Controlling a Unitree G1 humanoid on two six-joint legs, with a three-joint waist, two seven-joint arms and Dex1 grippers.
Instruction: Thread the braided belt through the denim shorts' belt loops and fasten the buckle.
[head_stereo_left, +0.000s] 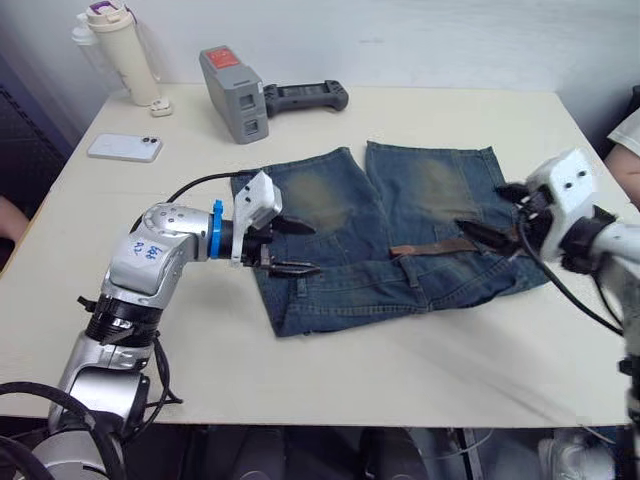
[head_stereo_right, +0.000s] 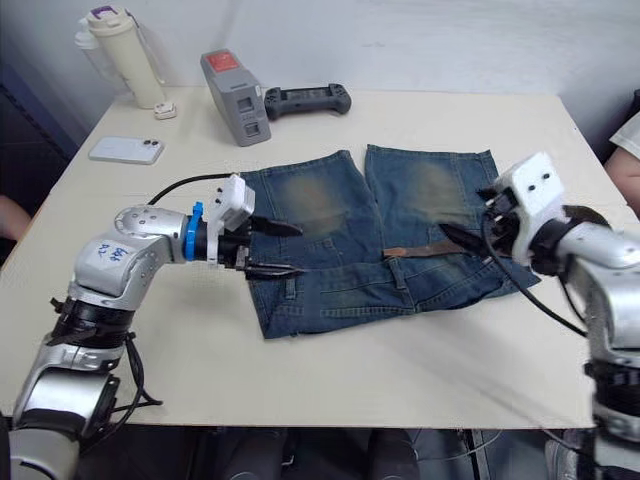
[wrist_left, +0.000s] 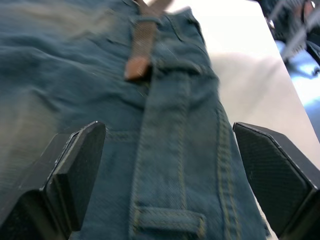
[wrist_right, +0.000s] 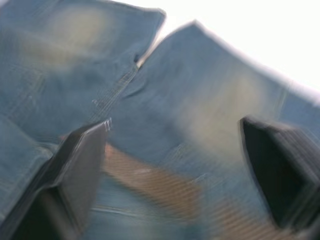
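Threading looked partly done: the brown braided belt (head_stereo_right: 425, 249) lay along the faded blue denim shorts (head_stereo_right: 375, 235)' waistband, its dark tip passed through one denim belt loop (wrist_left: 145, 22) and the rest unthreaded; both the left gripper (head_stereo_right: 272, 249) and right gripper (head_stereo_right: 470, 240) hung spread and empty over the shorts.

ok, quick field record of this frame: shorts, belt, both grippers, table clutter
shorts: faded blue denim shorts lying flat on the cream table, waistband toward the robot
belt: brown braided belt lying along the waistband on the robot's right half, one end near the middle of the shorts
loop: blue denim belt loop between the left fingers, no belt in it
left gripper: open, over the shorts' left edge
right gripper: open, over the belt
clutter: white phone, white bottle, grey device, black controller at the far side
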